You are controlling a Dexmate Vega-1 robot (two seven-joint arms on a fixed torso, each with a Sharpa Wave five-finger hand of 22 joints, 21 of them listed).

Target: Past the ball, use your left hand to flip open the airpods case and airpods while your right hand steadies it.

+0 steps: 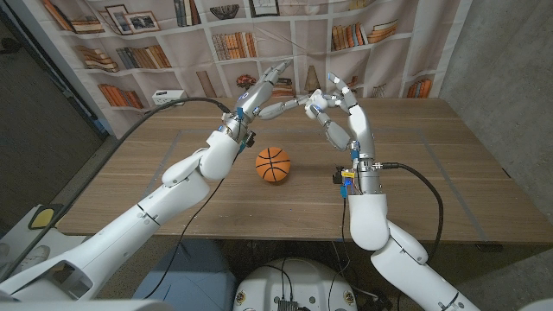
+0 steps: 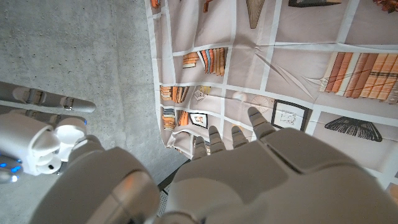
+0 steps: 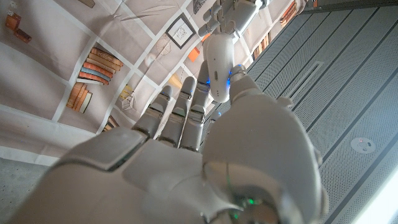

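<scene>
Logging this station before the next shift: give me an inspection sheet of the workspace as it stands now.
Surface: wooden table, bare grain.
Job's things: white airpods case held raised beyond the basketball, which sits on the table; lid state cannot be told.
Clutter: white box at the far left edge.
Hands: right hand holds the case; left hand reaches to it with fingers extended.
Cables: black cables along both arms.
Surroundings: printed bookshelf backdrop, concrete wall.

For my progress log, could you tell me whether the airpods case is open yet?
Cannot tell: the airpods case sits raised between both hands' fingers, and its lid seam is too small to make out.
</scene>
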